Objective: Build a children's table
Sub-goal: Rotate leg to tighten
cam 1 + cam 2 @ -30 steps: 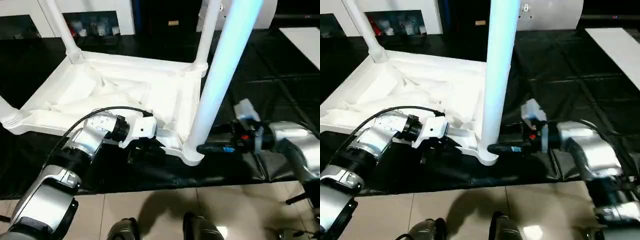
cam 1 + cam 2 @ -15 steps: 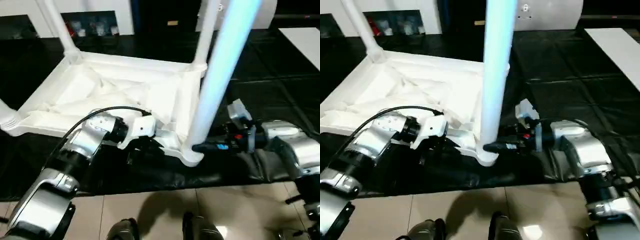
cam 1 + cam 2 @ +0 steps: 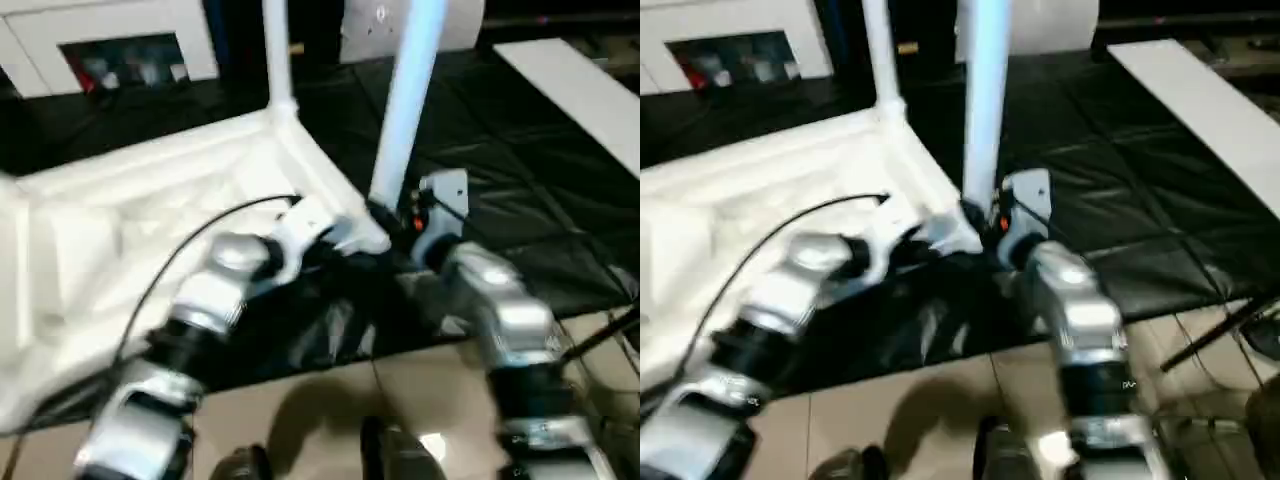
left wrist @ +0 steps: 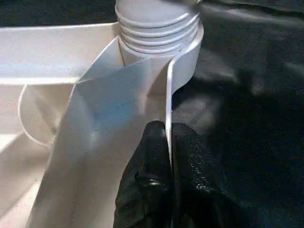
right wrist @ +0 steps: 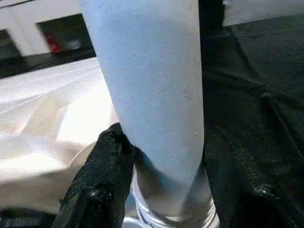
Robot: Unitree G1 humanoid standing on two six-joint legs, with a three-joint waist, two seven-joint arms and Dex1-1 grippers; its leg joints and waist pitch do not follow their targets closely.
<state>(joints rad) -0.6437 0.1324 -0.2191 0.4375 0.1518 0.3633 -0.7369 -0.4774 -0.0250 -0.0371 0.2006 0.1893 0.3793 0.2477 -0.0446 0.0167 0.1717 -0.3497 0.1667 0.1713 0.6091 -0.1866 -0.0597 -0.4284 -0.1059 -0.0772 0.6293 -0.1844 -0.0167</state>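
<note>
The children's table (image 3: 150, 200) lies upside down on the black sheet, ribbed underside up. One leg (image 3: 405, 110) stands in the near corner socket (image 4: 156, 28), and another leg (image 3: 278, 60) rises at the far corner. My left gripper (image 4: 169, 142) is shut on the thin rim (image 4: 168, 95) of the table just beside that socket. My right gripper (image 5: 166, 142) is shut on the base of the near leg (image 5: 152, 85), one black finger (image 5: 102, 175) against each side of it. In the head views both grippers meet at that near corner (image 3: 370, 235).
The black sheet (image 3: 520, 200) covers the work surface to the right. A white board (image 3: 570, 85) lies at the back right and white furniture (image 3: 110, 40) stands behind. Tiled floor (image 3: 330, 400) lies in front, with a dark stand leg (image 3: 600, 335) at the right.
The head camera has swung, so the whole scene sits differently in the picture. My right gripper's fingers have closed in on the base of the near leg. The left gripper keeps its hold.
</note>
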